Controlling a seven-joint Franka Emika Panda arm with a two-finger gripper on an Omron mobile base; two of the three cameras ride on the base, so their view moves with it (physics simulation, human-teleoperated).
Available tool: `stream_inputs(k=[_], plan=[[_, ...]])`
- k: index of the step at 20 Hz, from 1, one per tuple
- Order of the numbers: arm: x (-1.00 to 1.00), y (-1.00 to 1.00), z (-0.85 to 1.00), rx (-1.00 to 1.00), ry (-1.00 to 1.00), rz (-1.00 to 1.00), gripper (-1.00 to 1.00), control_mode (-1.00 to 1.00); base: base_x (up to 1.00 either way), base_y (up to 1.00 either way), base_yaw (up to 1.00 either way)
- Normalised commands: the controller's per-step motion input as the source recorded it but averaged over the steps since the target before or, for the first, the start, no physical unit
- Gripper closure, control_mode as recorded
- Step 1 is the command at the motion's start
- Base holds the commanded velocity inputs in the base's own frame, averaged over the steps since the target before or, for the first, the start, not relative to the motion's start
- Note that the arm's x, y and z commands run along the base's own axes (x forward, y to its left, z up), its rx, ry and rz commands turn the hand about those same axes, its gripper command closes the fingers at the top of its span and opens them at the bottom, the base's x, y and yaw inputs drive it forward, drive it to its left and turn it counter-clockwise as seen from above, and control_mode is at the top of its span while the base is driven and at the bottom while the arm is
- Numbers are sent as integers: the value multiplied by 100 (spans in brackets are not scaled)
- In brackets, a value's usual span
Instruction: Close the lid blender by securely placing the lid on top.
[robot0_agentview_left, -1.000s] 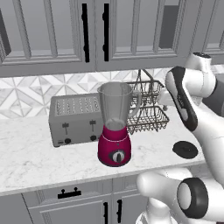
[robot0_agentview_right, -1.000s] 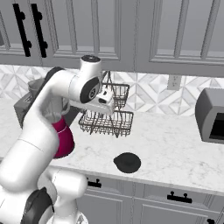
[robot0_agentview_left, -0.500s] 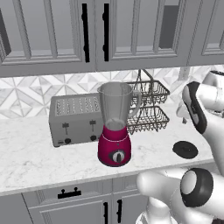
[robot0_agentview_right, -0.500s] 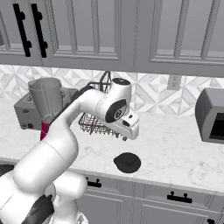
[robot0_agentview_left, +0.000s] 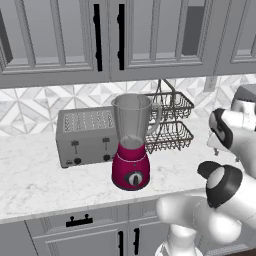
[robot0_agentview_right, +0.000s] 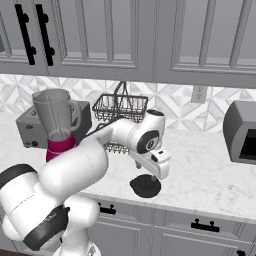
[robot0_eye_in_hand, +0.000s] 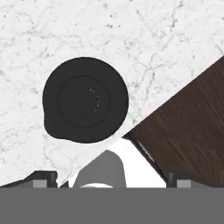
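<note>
The blender (robot0_agentview_left: 131, 162) stands on the counter, a magenta base with a black dial under a clear open jar (robot0_agentview_left: 131, 117); it is also at the left (robot0_agentview_right: 57, 135). The lid (robot0_agentview_right: 146, 186), a round black disc, lies flat on the marble near the counter's front edge, well to the right of the blender. My gripper (robot0_agentview_right: 157, 173) hangs just above the lid, pointing down. In the hand view the lid (robot0_eye_in_hand: 85, 99) lies left of centre, and my gripper (robot0_eye_in_hand: 113, 177) is open, its fingertips (robot0_eye_in_hand: 43, 177) wide apart with nothing between them.
A silver toaster (robot0_agentview_left: 85, 135) sits left of the blender and a two-tier wire basket rack (robot0_agentview_left: 170, 122) behind it. A microwave (robot0_agentview_right: 241, 132) stands at the far right. The counter's front edge and dark floor (robot0_eye_in_hand: 188, 127) lie close beside the lid.
The arm has swung right and down from in front of the wire rack to just above the lid. The jaws have widened slightly.
</note>
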Motion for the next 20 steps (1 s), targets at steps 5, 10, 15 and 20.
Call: stream_inputs(k=[5,10,15,20], plan=[[2,0,-29,0,0,-2,-100,-100,0,0,0],[0,3,-37,0,0,0,-100,-100,0,0,0],[1,14,-35,0,0,0,-100,-100,0,0,0],[12,16,-28,0,0,0,-100,-100,0,0,0]])
